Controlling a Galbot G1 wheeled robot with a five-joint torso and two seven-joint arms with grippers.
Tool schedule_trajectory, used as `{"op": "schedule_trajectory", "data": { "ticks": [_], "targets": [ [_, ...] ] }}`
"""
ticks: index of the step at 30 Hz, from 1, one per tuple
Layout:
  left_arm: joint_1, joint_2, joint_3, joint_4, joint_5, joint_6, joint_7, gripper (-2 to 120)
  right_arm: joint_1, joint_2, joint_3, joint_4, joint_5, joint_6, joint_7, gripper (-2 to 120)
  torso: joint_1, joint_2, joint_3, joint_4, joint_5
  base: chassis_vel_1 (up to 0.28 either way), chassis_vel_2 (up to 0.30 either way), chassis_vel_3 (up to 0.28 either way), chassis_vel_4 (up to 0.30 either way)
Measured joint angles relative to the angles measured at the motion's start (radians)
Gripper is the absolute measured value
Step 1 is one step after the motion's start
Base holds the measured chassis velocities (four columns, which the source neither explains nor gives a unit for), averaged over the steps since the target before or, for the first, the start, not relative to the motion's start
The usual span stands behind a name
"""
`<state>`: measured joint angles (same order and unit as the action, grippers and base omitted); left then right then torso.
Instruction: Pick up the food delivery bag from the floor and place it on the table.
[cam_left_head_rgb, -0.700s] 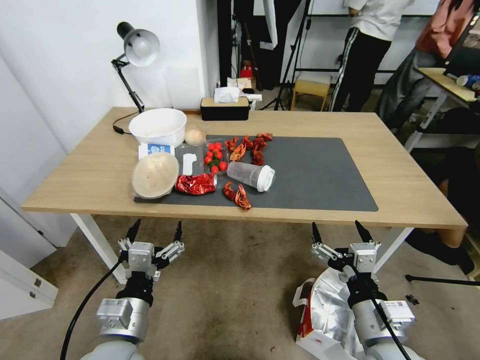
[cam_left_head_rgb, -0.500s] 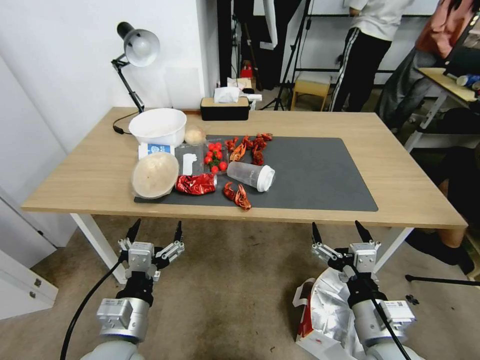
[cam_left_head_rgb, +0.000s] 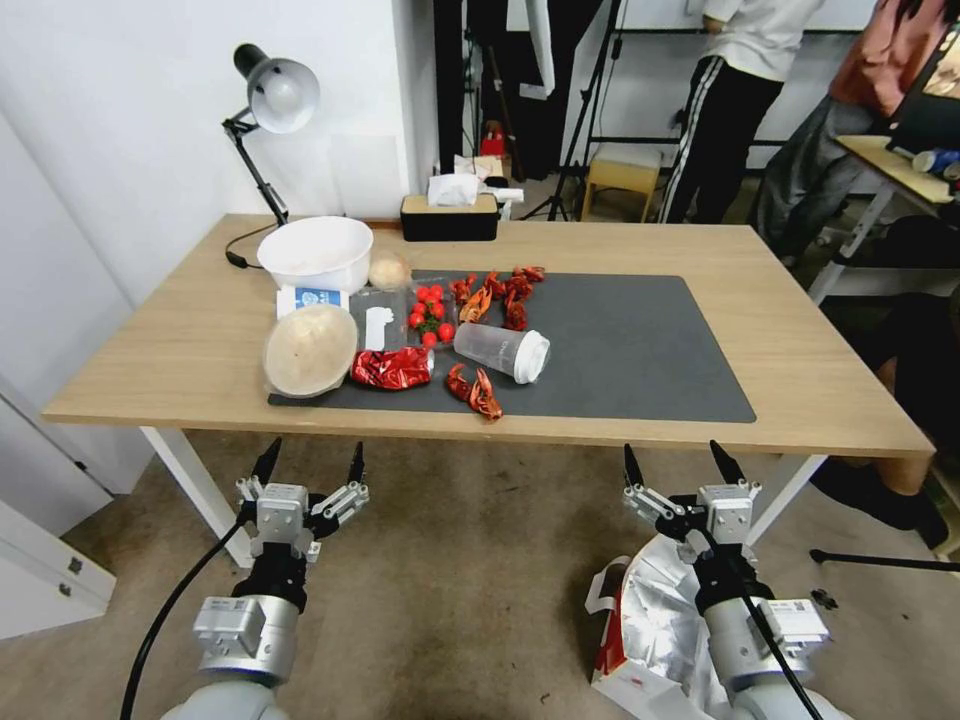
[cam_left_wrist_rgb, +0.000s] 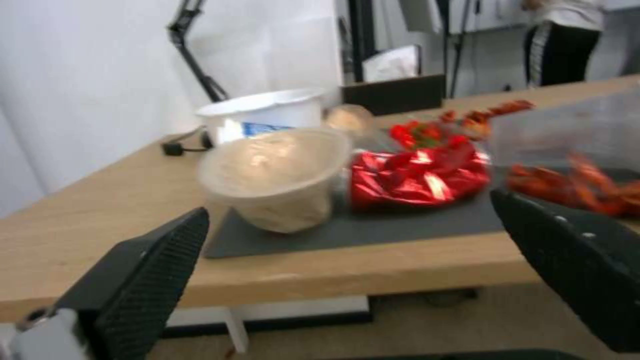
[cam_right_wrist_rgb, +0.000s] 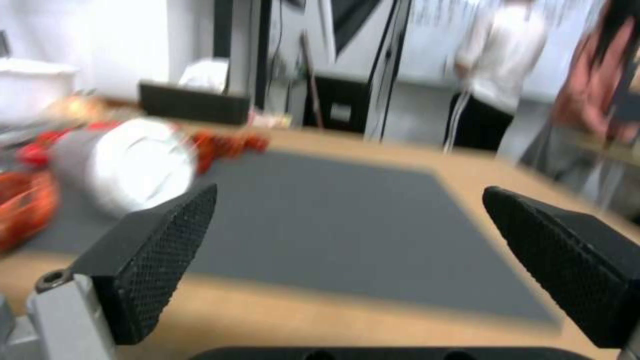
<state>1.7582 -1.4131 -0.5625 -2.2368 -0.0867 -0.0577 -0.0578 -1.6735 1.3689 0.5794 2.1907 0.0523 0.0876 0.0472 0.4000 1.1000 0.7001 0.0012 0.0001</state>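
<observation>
The food delivery bag (cam_left_head_rgb: 645, 625) lies open on the floor (cam_left_head_rgb: 470, 560) at lower right in the head view, its silver foil lining facing up, a red side panel and white handle at its left; my right arm covers part of it. My right gripper (cam_left_head_rgb: 677, 458) hangs open just above the bag, in front of the table's near edge. My left gripper (cam_left_head_rgb: 311, 456) is open and empty over bare carpet at lower left. The table (cam_left_head_rgb: 800, 370) stands ahead, light wood with a dark grey mat (cam_left_head_rgb: 640, 350). Both wrist views look across the tabletop (cam_left_wrist_rgb: 100, 210) (cam_right_wrist_rgb: 480, 175) past open fingers (cam_left_wrist_rgb: 153, 280) (cam_right_wrist_rgb: 167, 240).
On the mat's left half lie a lidded tub (cam_left_head_rgb: 309, 349), a red foil packet (cam_left_head_rgb: 391, 368), tomatoes, crayfish and a tipped clear cup (cam_left_head_rgb: 503, 351), with a white bowl just beyond the mat. A desk lamp (cam_left_head_rgb: 270, 95) and tissue box (cam_left_head_rgb: 450, 215) stand at the back. White table legs (cam_left_head_rgb: 195, 490) flank the grippers.
</observation>
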Motion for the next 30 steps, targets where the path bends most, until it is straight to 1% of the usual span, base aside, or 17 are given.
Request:
{"op": "schedule_trajectory", "data": {
  "ticks": [1, 2, 3, 4, 6, 7, 8, 9, 10, 11, 16, 18, 22, 30],
  "targets": [
    [-0.023, 0.046, -0.007, 0.034, -0.047, -0.03, -0.032, 107, 0.016, -0.019, 0.001, -0.01, 0.02, 0.004, 0.012, 100, 0.0, 0.0, 0.0, -0.0006, 0.0002, 0.0, 0.0, 0.0, 0.0],
    [-0.041, 0.085, -0.015, 0.061, -0.083, -0.054, -0.057, 107, 0.021, -0.027, 0.003, -0.012, 0.036, 0.003, 0.02, 100, 0.0, 0.0, 0.0, -0.0011, -0.0004, -0.024, -0.005, 0.051, 0.016],
    [-0.053, 0.11, -0.02, 0.078, -0.108, -0.07, -0.075, 109, 0.023, -0.032, 0.004, -0.012, 0.045, 0.0, 0.024, 100, 0.001, 0.0, 0.0, -0.0019, -0.0004, 0.0, 0.0, 0.0, 0.0],
    [-0.055, 0.127, -0.013, 0.086, -0.13, -0.075, -0.092, 109, 0.022, -0.036, 0.006, -0.011, 0.055, -0.006, 0.023, 100, 0.001, 0.0, 0.0, -0.0018, -0.0001, 0.0, 0.0, 0.0, 0.0],
    [-0.052, 0.129, -0.008, 0.086, -0.134, -0.075, -0.094, 109, 0.021, -0.037, 0.007, -0.009, 0.06, -0.007, 0.02, 100, 0.001, 0.0, 0.0, -0.0016, 0.0, 0.0, 0.0, 0.0, 0.0],
    [-0.048, 0.132, -0.001, 0.086, -0.141, -0.077, -0.096, 109, 0.019, -0.039, 0.007, -0.002, 0.077, -0.009, 0.011, 100, 0.0, 0.0, 0.0, -0.0011, -0.0007, 0.0, 0.0, 0.0, 0.0],
    [-0.043, 0.135, 0.001, 0.086, -0.145, -0.084, -0.095, 109, 0.015, -0.041, 0.003, 0.01, 0.12, -0.013, -0.008, 100, 0.0, 0.0, 0.0, -0.0012, 0.0, 0.0, 0.0, 0.0, 0.0],
    [-0.043, 0.135, 0.001, 0.086, -0.145, -0.084, -0.095, 109, 0.015, -0.041, 0.003, 0.01, 0.12, -0.013, -0.008, 100, 0.0, 0.0, 0.0, -0.0012, 0.0, 0.0, 0.0, 0.0, 0.0],
    [-0.039, 0.135, 0.002, 0.086, -0.146, -0.094, -0.092, 108, 0.012, -0.042, -0.002, 0.024, 0.161, -0.018, -0.026, 100, 0.0, 0.0, 0.0, -0.0011, 0.0, 0.0, 0.0, 0.0, 0.0],
    [-0.037, 0.135, 0.002, 0.086, -0.145, -0.101, -0.086, 107, 0.011, -0.041, -0.004, 0.031, 0.176, -0.02, -0.036, 100, 0.0, 0.0, 0.0, -0.0012, -0.0003, 0.0, 0.0, 0.0, 0.0],
    [-0.019, 0.133, 0.005, 0.085, -0.141, -0.126, -0.075, 101, 0.006, -0.036, -0.005, 0.035, 0.174, -0.017, -0.048, 100, 0.0, 0.0, 0.0, -0.0011, -0.0001, 0.0, 0.0, 0.0, 0.0],
    [-0.014, 0.133, 0.012, 0.083, -0.145, -0.133, -0.07, 100, 0.005, -0.033, -0.005, 0.036, 0.172, -0.016, -0.048, 100, -0.001, -0.003, -0.002, -0.0011, 0.0, 0.0, 0.0, 0.0, 0.0],
    [-0.007, 0.129, 0.032, 0.086, -0.146, -0.152, -0.067, 100, 0.004, -0.023, -0.007, 0.035, 0.168, -0.013, -0.051, 100, -0.009, -0.02, -0.011, -0.0011, -0.0001, 0.0, 0.0, 0.0, 0.0],
    [-0.001, 0.127, 0.046, 0.085, -0.144, -0.154, -0.059, 100, 0.0, -0.02, -0.006, 0.036, 0.165, -0.006, -0.054, 100, -0.026, -0.058, -0.032, -0.0012, -0.0001, 0.0, 0.0, 0.0, 0.0]
  ]
}}
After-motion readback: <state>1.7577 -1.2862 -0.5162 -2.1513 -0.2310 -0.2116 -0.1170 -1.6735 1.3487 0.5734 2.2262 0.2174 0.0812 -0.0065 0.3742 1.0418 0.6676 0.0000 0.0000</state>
